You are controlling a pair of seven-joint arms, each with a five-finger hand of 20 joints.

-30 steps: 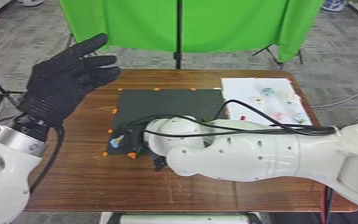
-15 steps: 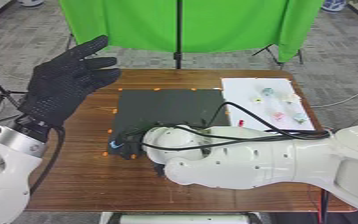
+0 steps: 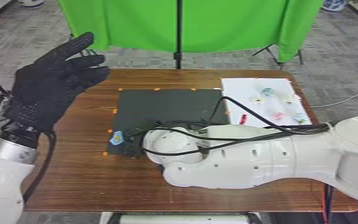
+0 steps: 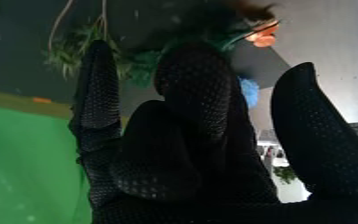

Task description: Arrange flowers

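Note:
My left hand point(image 3: 55, 82) is raised over the table's left side, fingers relaxed and open. My right hand point(image 3: 186, 124) is over the lower part of the dark mat point(image 3: 162, 106), largely hidden by its own arm. To its left, a blue flower point(image 3: 116, 138) lies at the mat's lower left corner. In the right wrist view, my right hand point(image 4: 189, 145) is mostly closed, its fingers curled. Beyond the fingers are green leaves point(image 4: 69, 57), an orange-pink flower point(image 4: 264, 37) and part of the blue flower point(image 4: 248, 91).
A white sheet point(image 3: 239, 90) at the right of the table holds several small pale flowers point(image 3: 267, 92) and a red piece point(image 3: 243, 119). Black cables point(image 3: 269, 117) loop above the right arm. Orange marks line the mat's edges. A green curtain point(image 3: 238, 25) hangs behind the table.
My right hand has drawn away from the mat's lower left corner, uncovering more of the blue flower. My left hand has shifted slightly left and toward the near side.

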